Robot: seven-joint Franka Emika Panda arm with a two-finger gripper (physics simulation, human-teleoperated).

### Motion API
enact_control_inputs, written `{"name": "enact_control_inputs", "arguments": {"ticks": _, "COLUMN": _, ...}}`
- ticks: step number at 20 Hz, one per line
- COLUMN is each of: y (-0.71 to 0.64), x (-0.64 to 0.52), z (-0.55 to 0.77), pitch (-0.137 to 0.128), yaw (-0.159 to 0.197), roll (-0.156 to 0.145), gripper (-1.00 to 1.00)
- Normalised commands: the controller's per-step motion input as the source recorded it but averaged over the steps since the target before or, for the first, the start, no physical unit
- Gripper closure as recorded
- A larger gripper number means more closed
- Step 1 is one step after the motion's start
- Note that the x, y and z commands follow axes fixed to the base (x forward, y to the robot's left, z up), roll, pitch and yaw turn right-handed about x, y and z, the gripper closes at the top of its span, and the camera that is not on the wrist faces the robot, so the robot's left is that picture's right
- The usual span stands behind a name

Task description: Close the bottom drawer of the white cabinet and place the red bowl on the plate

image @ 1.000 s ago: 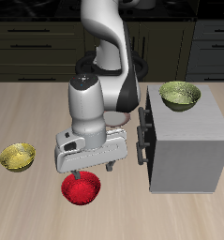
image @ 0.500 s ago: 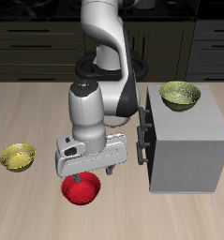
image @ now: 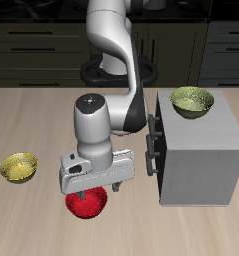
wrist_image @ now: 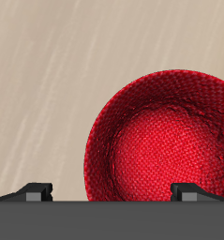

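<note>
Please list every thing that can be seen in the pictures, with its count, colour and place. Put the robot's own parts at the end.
Red bowl: one, bright red, on the table near its front edge, under the gripper.
Yellow-green bowl: one, on the table, apart from the red bowl.
Olive-green bowl: one, on top of the cabinet.
Cabinet: one, grey-white, on the table beside the arm; three dark bar handles on its front.
Table: one, light wood.
Plate: one, on the table, mostly hidden behind the arm.
Arm: one, white and black, reaching forward over the table.
Gripper: one, low over the red bowl; fingertips apart in the wrist view, holding nothing.
</note>
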Motion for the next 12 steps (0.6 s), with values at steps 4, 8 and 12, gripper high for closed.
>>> {"name": "enact_control_inputs", "arguments": {"ticks": 4, "y": 0.02, "x": -0.04, "z": -0.16, "pitch": 0.04, "yaw": -0.025, "roll": 0.024, "gripper": -1.0}}
{"name": "enact_control_inputs", "arguments": {"ticks": 8, "y": -0.01, "x": -0.01, "z": -0.07, "pitch": 0.008, "yaw": -0.021, "roll": 0.021, "gripper": 1.0}}
{"name": "enact_control_inputs", "arguments": {"ticks": 12, "y": -0.08, "x": -0.01, "z": -0.05, "pitch": 0.011, "yaw": -0.01, "roll": -0.001, "gripper": 1.0}}
